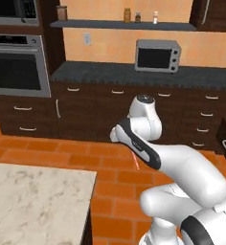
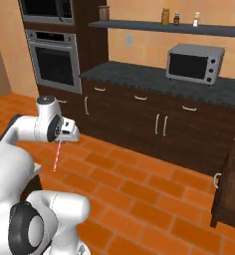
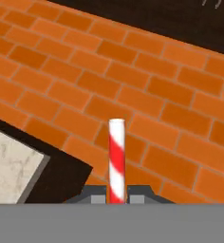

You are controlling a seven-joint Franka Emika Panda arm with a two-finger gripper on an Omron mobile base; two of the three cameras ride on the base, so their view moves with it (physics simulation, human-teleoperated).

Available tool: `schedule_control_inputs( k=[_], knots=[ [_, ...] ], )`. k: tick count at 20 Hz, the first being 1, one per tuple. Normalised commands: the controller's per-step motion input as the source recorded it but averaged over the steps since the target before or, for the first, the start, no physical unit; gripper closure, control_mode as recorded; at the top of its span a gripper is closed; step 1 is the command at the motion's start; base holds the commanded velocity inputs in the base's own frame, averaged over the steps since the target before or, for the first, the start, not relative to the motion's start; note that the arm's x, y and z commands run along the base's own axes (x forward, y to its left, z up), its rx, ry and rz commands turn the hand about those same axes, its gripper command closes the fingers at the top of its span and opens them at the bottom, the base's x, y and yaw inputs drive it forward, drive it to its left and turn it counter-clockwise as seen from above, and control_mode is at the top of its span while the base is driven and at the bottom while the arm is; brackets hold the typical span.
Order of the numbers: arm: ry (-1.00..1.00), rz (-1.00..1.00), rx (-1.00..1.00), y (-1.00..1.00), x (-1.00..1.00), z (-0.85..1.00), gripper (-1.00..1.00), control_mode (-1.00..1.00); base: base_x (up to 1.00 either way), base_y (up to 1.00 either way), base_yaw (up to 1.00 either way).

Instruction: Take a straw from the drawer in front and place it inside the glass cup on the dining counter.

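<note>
Kitchen, orange brick floor (image 2: 154,194) under arm. End effector (image 3: 116,195) pinching red-white striped straw (image 3: 116,159) at one end; long axis runs straight out along the fingers, hanging down over floor. Dining tabletop (image 1: 33,203) corner lies lower left of end effector in hand view. Glass cup unseen, presumably farther that way.

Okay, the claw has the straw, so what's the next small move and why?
Probably swing the arm left toward the dining counter. The claw is shut on the straw, which hangs over the brick floor, beside the counter's corner; the cup isn't in sight.
</note>
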Motion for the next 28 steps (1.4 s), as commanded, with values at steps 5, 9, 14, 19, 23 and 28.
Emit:
schedule_control_inputs(
  k=[5, 9, 14, 19, 23, 28],
  knots=[
    [0.00, 0.00, 0.00, 0.00, 0.00, 0.00, 1.00, 1.00, 0.54, 0.07, 0.38],
    [0.00, 0.00, 0.00, 0.00, 0.00, 0.00, 1.00, 1.00, 1.00, -0.04, 0.14],
    [0.00, 0.00, 0.00, 0.00, 0.00, 0.00, 1.00, 1.00, 0.32, 0.00, 0.14],
    [0.00, 0.00, 0.00, 0.00, 0.00, 0.00, 1.00, 1.00, -0.85, 0.03, 0.02],
    [0.00, 0.00, 0.00, 0.00, 0.00, 0.00, 1.00, 1.00, -1.00, 0.17, 0.00],
    [0.00, 0.00, 0.00, 0.00, 0.00, 0.00, 1.00, 1.00, -1.00, 0.32, 0.00]
  ],
)
